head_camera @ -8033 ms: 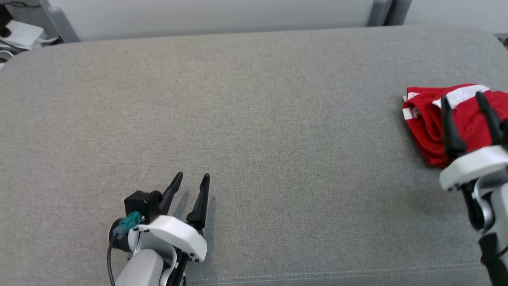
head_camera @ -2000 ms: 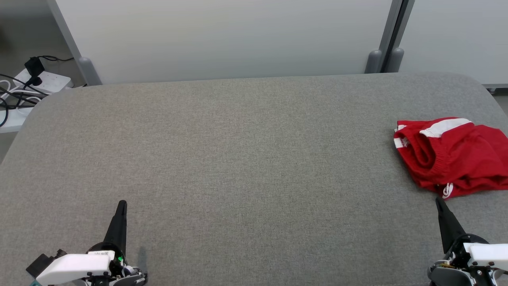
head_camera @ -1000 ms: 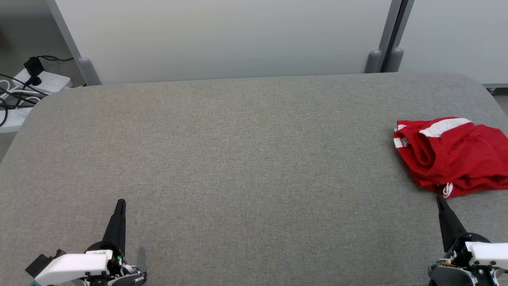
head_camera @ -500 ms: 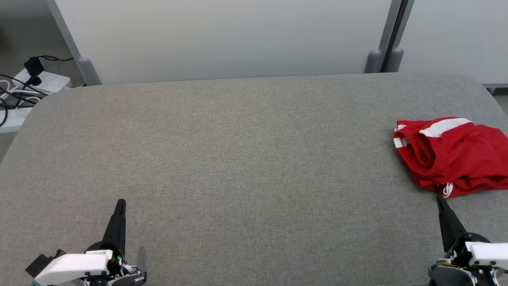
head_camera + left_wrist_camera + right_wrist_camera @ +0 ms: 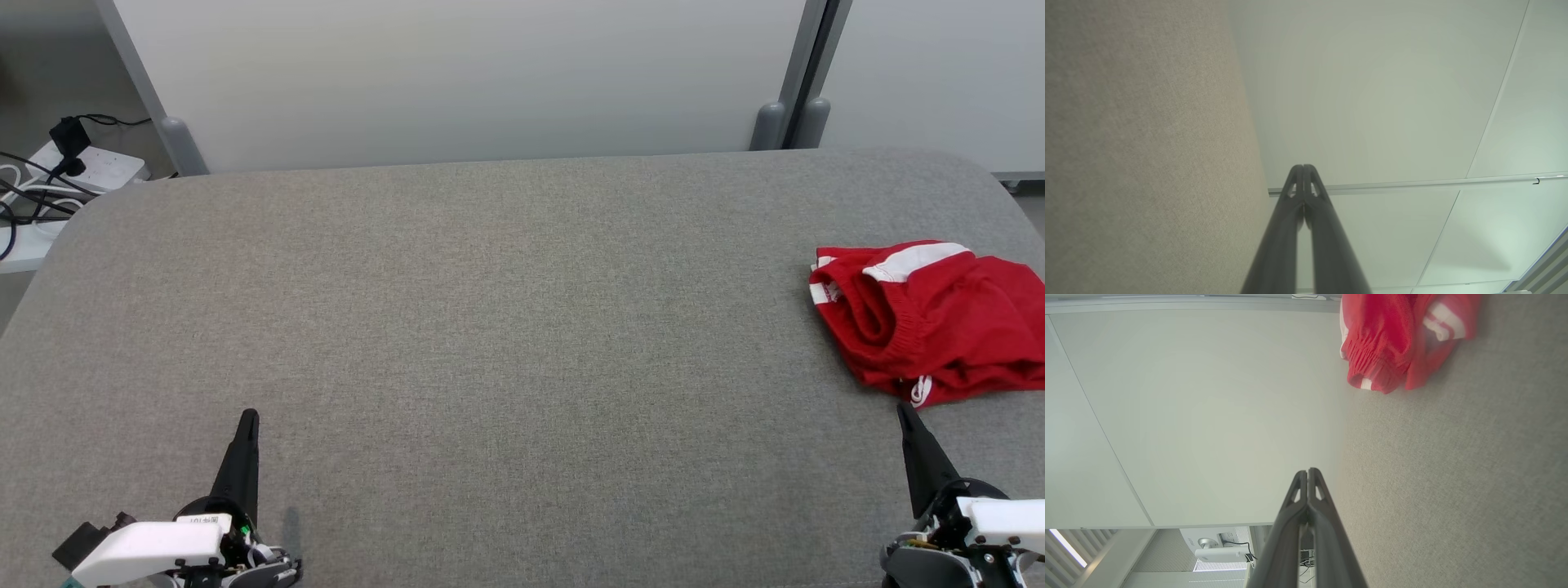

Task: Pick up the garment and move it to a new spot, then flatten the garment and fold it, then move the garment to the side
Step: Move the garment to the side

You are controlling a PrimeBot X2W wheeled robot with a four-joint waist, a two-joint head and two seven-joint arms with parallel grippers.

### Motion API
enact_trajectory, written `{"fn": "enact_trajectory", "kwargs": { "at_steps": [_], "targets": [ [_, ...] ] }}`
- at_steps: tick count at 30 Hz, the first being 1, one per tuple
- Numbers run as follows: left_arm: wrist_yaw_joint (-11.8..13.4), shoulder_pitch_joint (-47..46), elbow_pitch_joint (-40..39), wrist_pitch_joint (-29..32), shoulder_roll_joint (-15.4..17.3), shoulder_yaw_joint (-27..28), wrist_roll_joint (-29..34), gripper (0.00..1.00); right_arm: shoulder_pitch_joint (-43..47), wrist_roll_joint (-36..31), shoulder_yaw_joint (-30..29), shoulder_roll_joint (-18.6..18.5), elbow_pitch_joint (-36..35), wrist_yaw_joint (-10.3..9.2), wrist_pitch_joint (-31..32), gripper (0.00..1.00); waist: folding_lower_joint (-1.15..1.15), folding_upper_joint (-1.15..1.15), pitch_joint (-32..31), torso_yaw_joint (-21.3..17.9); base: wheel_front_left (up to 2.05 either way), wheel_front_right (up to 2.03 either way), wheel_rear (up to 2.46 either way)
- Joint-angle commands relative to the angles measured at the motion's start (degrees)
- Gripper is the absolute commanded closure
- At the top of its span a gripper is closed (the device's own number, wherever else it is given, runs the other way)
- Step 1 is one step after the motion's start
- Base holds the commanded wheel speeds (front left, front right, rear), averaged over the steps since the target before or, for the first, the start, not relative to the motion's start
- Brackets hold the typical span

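Garment (image 5: pixel 931 322) lies just ahead of closed right end effector (image 5: pixel 903 412), ungrasped

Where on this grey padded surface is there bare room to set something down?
The grey padded surface is bare across its middle, from the left pincer over to the right pincer and back to the white wall panel. The only crowded part is the right edge, where the crumpled red garment with white trim lies just beyond the right pincer.
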Motion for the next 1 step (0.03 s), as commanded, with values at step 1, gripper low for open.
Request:
{"fn": "enact_trajectory", "kwargs": {
  "at_steps": [1],
  "targets": [
    [-0.5,-3.3,-1.6,0.4,1.1,1.9,-0.2,1.00,-2.0,0.7,0.8,-0.6,-1.8,0.26,0.4,1.00,0.00,0.00,0.0,0.0,0.00,0.00,0.00]
  ]
}}
